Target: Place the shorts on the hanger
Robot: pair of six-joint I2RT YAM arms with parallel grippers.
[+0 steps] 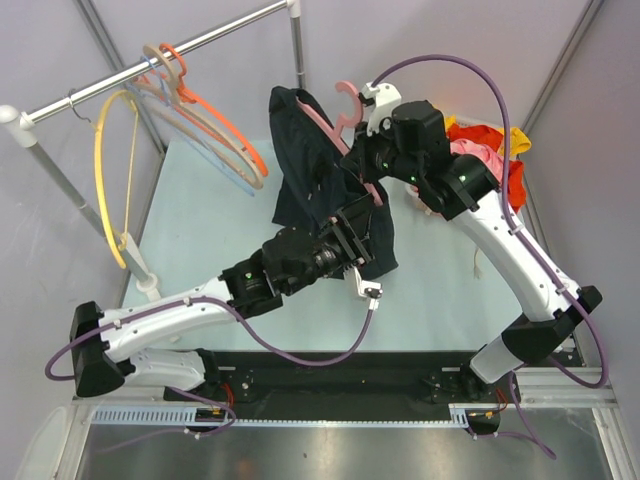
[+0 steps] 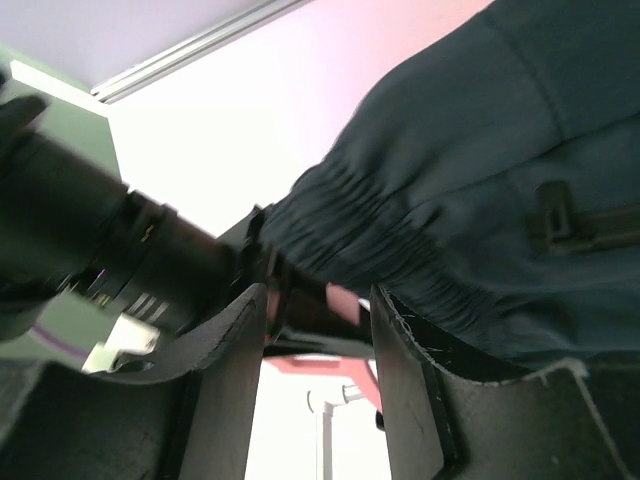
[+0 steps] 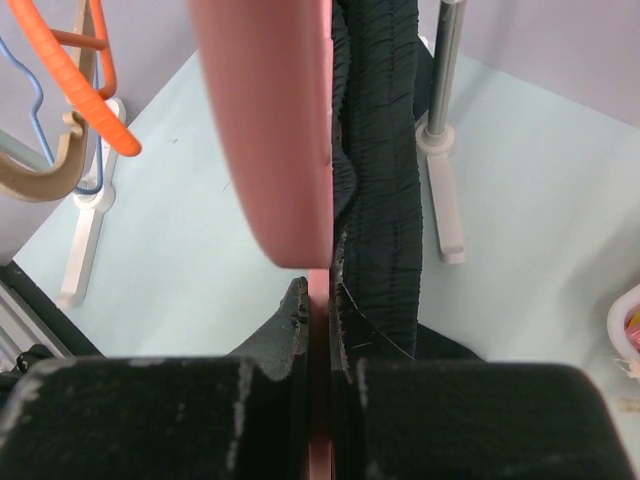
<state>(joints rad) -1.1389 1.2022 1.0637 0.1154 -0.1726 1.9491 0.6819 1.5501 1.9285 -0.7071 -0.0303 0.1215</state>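
Note:
The dark shorts [image 1: 300, 160] hang draped over the pale-pink hanger [image 1: 345, 100], whose hook sticks up above them. My right gripper [image 1: 365, 165] is shut on the hanger. In the right wrist view the pink bar [image 3: 265, 130] runs between the closed fingers [image 3: 320, 300], with the gathered waistband [image 3: 380, 150] pressed beside it. My left gripper [image 1: 352, 232] reaches in from below at the lower part of the shorts. In the left wrist view its jaws stand apart [image 2: 320, 300]. The waistband [image 2: 480, 200] lies over the right fingertip, and a bit of pink hanger [image 2: 345, 302] shows at the tips.
A clothes rail [image 1: 150, 65] at the back left carries an orange hanger [image 1: 215, 110], a beige hanger [image 1: 190, 120] and a yellow hanger [image 1: 105, 190]. A rack post [image 3: 440, 130] stands behind the shorts. Pink and red-orange garments [image 1: 490, 150] lie at the right.

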